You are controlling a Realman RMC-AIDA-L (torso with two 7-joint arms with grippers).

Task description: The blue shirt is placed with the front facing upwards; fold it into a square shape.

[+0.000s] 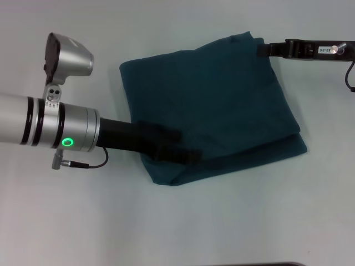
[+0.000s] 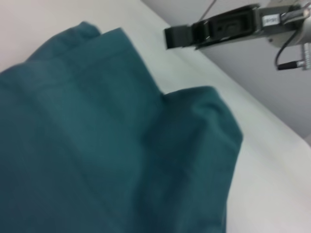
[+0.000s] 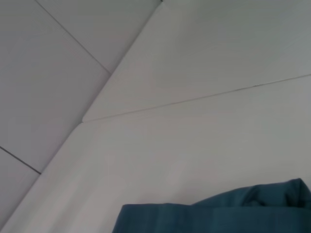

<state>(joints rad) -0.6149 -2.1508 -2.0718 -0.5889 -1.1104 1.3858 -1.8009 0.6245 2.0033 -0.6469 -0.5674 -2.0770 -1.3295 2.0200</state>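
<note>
Folded blue shirt (image 1: 216,105) on the white table (image 1: 233,221), with one gripper at each of two opposite edges.

The shirt lies in a compact, roughly four-sided stack of layers, plain cloth uppermost with no lettering showing; a lower layer juts out along its near right edge. The left gripper (image 1: 186,155) reaches in from the left on its silver arm (image 1: 50,124), and its black fingers (image 1: 166,136) rest on the shirt's near left corner; they are open, not pinching cloth. The right gripper (image 1: 263,50) sits at the shirt's far right corner, its tip touching the cloth edge; its grip cannot be told. In the left wrist view the right gripper (image 2: 172,36) appears just beyond the shirt's (image 2: 97,145) raised far edge.
</note>
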